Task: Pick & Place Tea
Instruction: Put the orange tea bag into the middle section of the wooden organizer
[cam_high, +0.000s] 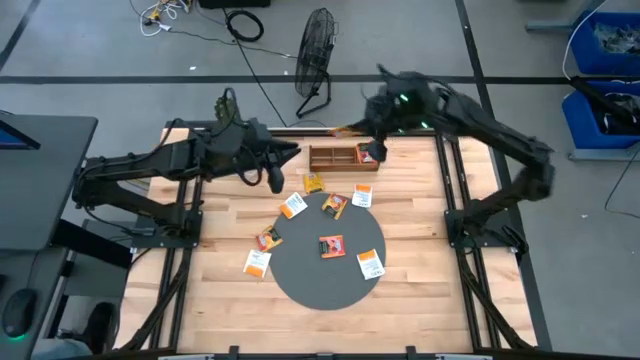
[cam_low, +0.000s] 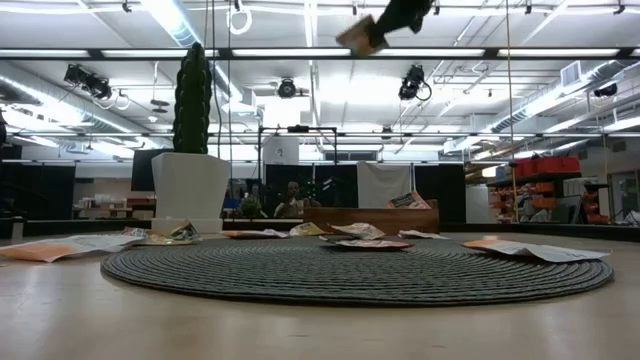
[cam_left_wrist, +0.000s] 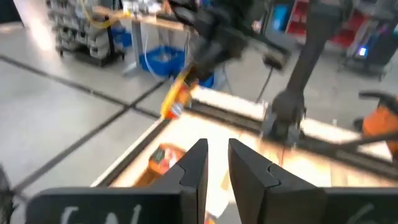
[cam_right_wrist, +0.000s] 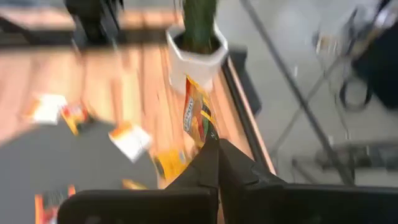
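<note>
table (cam_high: 420, 300): pale wood, round dark mat (cam_high: 325, 262) | sachets (cam_high: 331, 245) scattered | right end effector (cam_right_wrist: 214, 144) pinching one sachet (cam_right_wrist: 196, 115) over the tray (cam_high: 343, 157) | left end effector (cam_left_wrist: 216, 163) slightly parted, empty | room: fan (cam_high: 316, 50), cables (cam_high: 245, 25)

Left arm (cam_high: 150, 165): matte black, jointed tubular links, bulkier housings at the joints; thin cables run along the upper links. Mounted on a black metal frame at the table's left edge.

Right arm (cam_high: 480, 125): same matte black build, long slim links with rounded joint housings; a small green indicator light (cam_high: 404, 98) glows on the link near the wrist. Mounted on a matching black frame at the right edge.

Left gripper (cam_left_wrist: 216, 168): two dark, flat, angular fingers tapering to blunt tips, set on a wide black crossbar with faint pale markings.

Right gripper (cam_right_wrist: 214, 152): two dark wedge-shaped fingers, black crossbar beneath.
</note>
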